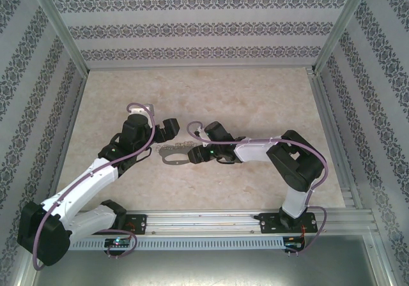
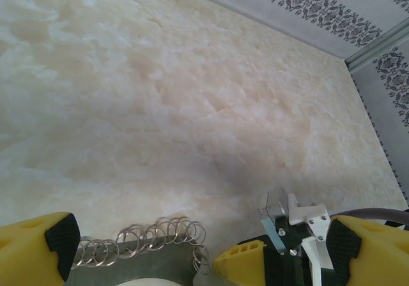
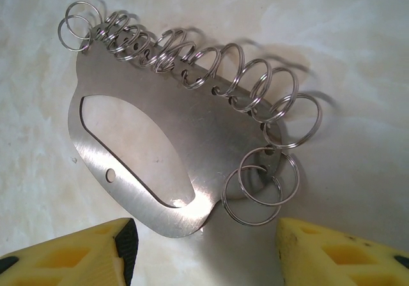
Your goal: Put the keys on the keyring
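With the right gripper (image 3: pixel 204 232): spread wide, holding nothing, yellow fingers (image 3: pixel 70 251) at the two lower corners of the wrist frame. Straight ahead of it, across the middle of that frame, flat on the pale tabletop (image 3: pixel 358 56): the keyring (image 3: pixel 211 129), a steel plate with an oval slot. Runs with its long axis from upper left to lower right there, split rings (image 3: pixel 246 85) strung along the upper right edge, the rounded lower end nearest the gap between the fingers.

With the left gripper (image 1: pixel 170 131): likewise wide apart, seemingly empty, just above the keyring in the overhead frame. Lies, from overhead, just below the gap between both grippers, long axis roughly left to right, near either arm. Judging by the wrist frames, squarer to the right gripper than to the left. Probably easiest to pinch from there, across the short axis at the plate's near end.
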Controlling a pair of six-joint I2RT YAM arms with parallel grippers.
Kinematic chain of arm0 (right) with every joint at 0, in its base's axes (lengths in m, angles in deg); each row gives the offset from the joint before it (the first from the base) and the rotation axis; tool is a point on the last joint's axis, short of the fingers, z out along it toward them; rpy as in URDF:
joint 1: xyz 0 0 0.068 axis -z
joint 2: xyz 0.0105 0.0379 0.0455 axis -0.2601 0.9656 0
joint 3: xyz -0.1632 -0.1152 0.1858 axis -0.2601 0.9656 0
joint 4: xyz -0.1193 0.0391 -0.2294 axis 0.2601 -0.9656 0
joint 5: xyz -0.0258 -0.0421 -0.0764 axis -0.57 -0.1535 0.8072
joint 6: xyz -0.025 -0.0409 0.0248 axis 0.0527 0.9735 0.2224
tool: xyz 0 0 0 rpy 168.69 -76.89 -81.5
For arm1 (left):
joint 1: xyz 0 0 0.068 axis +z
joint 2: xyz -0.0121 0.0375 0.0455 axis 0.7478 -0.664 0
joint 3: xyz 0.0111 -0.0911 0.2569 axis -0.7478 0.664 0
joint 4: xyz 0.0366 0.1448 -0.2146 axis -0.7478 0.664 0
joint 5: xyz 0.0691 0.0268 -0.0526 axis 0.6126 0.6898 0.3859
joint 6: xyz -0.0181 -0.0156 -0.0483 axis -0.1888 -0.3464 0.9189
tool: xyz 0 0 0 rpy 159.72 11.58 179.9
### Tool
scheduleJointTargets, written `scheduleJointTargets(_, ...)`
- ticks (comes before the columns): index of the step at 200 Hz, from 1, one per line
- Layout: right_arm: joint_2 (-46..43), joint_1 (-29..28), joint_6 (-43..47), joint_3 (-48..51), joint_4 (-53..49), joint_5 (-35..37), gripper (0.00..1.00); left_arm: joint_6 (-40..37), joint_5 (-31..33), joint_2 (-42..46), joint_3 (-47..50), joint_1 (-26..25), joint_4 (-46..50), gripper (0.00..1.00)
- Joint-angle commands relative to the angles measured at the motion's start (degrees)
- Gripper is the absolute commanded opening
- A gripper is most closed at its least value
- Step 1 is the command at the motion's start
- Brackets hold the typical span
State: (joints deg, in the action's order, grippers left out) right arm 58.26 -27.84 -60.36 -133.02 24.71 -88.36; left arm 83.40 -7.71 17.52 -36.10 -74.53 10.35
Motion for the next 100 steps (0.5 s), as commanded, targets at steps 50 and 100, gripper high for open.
scheduleJointTargets(50,-5.72,-0.45,0.45,2.53,-1.54,0.02,0.59,-0.63,-0.29,1.32,0.15,0.72,-0.09,1.00)
scheduleJointTargets(100,-7.05,-1.65,-0.59,2.93,-1.85,-0.95,0.59,-1.72,-0.41,1.05,-1.17,1.24,0.68,1.00)
